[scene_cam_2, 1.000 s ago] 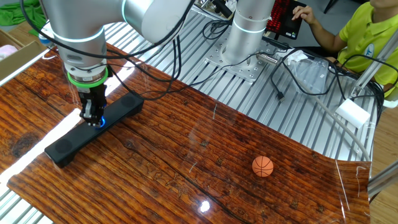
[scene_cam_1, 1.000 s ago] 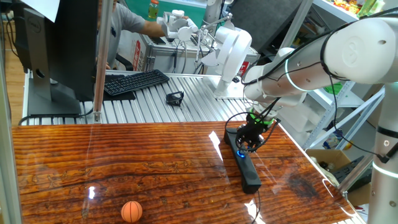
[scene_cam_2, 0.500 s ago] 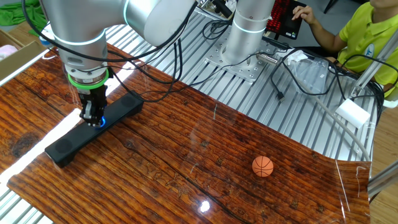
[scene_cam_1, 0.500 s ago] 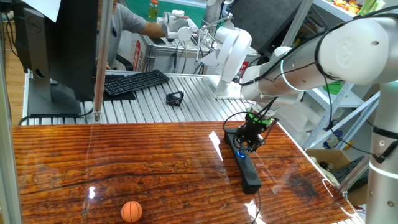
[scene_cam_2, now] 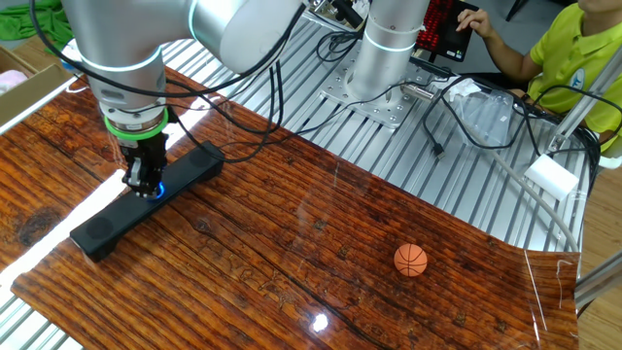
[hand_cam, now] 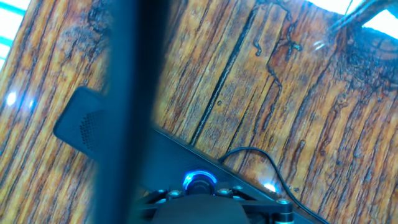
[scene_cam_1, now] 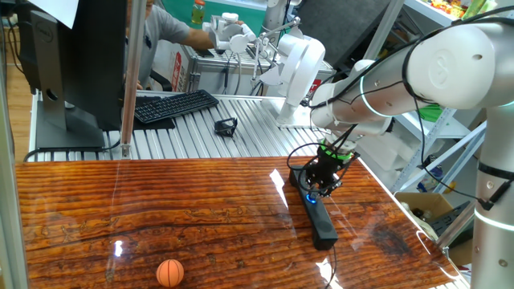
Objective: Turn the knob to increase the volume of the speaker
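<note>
The speaker (scene_cam_1: 323,226) is a long black bar lying on the wooden table at the right; it also shows in the other fixed view (scene_cam_2: 97,231) and the hand view (hand_cam: 93,127). Its knob (hand_cam: 200,181) glows with a blue ring, seen too in both fixed views (scene_cam_1: 310,198) (scene_cam_2: 153,192). My gripper (scene_cam_1: 323,189) points straight down at the bar's middle (scene_cam_2: 143,183). In the hand view my gripper (hand_cam: 199,194) has its fingers closed on either side of the knob. The knob's far side is hidden by the fingers.
An orange ball (scene_cam_1: 169,272) (scene_cam_2: 410,260) lies on the wood well away from the speaker. A keyboard (scene_cam_1: 173,105) and a small black clip (scene_cam_1: 226,126) sit on the metal slats behind. The speaker's cable (hand_cam: 249,152) loops beside the bar. A person sits at the far side.
My arm's upper links have swung a little while the gripper has stayed on the knob. The speaker and the ball have not moved.
</note>
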{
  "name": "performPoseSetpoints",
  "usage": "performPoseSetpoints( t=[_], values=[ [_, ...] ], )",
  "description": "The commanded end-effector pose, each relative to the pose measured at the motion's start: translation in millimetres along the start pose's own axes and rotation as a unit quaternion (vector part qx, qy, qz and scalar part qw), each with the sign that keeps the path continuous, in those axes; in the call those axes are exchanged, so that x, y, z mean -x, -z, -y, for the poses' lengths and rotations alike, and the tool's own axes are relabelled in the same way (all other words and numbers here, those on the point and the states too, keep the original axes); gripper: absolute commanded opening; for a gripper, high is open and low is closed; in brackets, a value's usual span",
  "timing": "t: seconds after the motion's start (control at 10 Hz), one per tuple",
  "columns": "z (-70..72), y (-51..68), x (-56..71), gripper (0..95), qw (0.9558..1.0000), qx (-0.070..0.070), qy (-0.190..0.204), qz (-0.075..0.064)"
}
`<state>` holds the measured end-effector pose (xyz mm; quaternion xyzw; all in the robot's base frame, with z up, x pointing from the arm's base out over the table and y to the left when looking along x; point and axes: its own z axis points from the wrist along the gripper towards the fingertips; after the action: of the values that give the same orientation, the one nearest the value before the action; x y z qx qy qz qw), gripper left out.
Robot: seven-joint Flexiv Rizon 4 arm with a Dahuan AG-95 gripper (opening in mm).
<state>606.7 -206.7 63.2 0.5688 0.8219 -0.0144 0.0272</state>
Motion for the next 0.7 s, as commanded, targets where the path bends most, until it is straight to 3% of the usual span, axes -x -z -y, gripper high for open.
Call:
performPoseSetpoints(
  t=[0.1,0.7],
  values=[
    [-0.2,-0.1,0.3,0.0,0.9999,0.002,-0.013,0.000],
    [-0.2,-0.2,0.3,0.0,0.9988,0.005,-0.049,-0.001]
  ],
)
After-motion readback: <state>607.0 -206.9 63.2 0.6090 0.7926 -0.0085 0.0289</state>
